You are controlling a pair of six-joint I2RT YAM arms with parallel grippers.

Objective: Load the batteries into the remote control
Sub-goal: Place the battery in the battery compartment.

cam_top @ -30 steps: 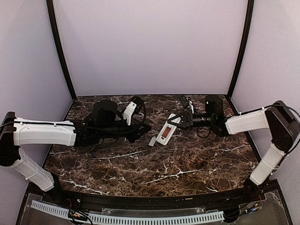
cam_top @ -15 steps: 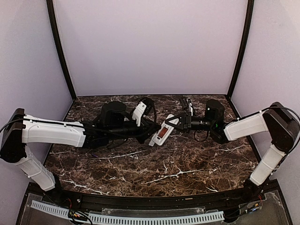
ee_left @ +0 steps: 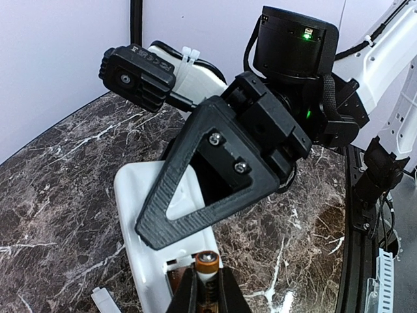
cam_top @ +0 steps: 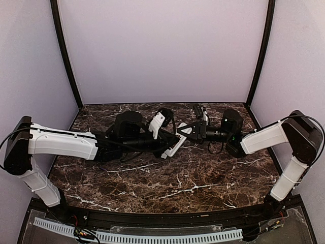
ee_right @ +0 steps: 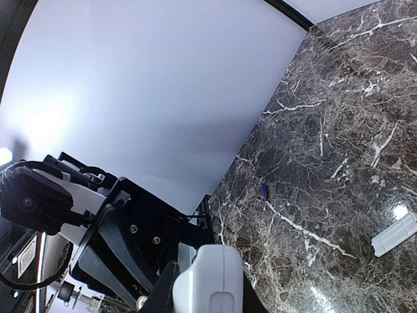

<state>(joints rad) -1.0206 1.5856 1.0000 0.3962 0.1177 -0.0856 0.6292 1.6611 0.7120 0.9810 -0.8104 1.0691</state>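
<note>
top view: the right gripper (cam_top: 184,133) is clamped on the remote control (cam_top: 173,147) near the middle of the marble table (cam_top: 152,183), and the left gripper (cam_top: 169,142) meets it there.

left wrist: its narrow jaws pinch a battery (ee_left: 207,266) just over the open compartment (ee_left: 184,282). a skewed push could jam it, or twist the remote control out of the other grip.

right wrist: the loose cover (ee_right: 393,235) lies well apart.

No readable text, brand, number or sign in any view. Battery (ee_left: 207,266), bottom centre of left wrist view: wrap too blurred to read. Remote control (ee_left: 130,195), lower left of same view: plain white surface, any marking too small to tell.
</note>
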